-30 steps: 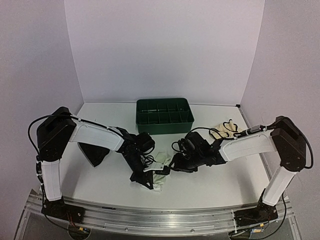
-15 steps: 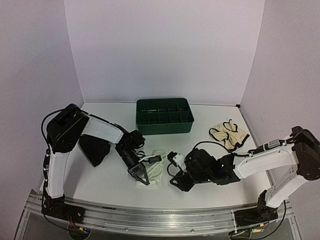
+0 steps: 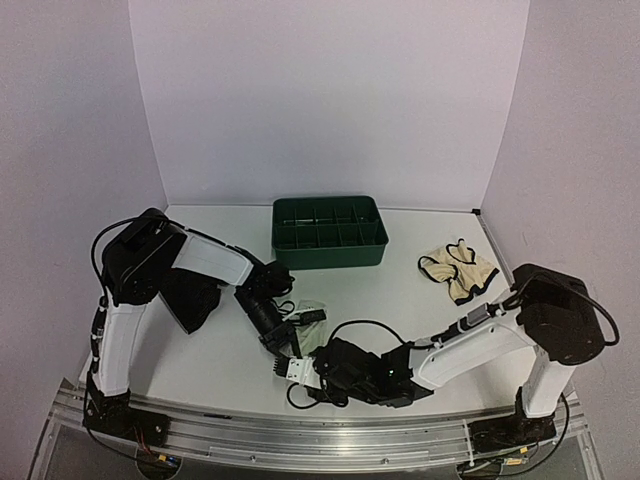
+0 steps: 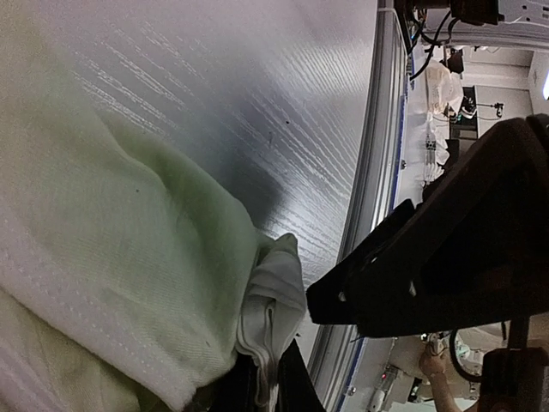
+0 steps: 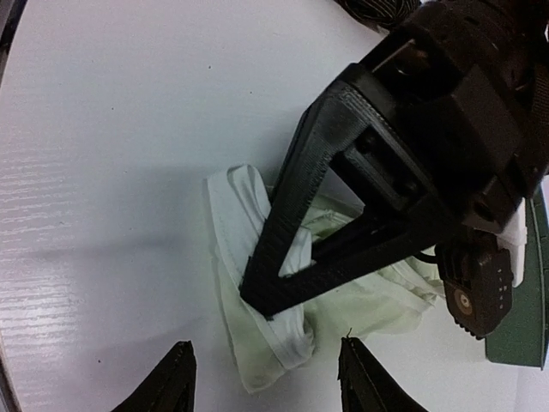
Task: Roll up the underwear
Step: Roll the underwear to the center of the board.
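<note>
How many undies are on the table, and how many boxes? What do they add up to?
Underwear: 3 (pale mint-white cloth underwear, cream cloth underwear with dark edging, black cloth underwear)
Trays: 1 (dark green compartmented plastic tray)
Total: 4

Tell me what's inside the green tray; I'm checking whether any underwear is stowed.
The green tray shows only dividers, no cloth; near compartments' floors hide behind its front wall.

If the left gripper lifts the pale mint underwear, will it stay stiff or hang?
Probably it hangs limp: the pale mint underwear folds and wrinkles where the left gripper pinches it. It looks thin, so likely light, sliding easily on the table.
</note>
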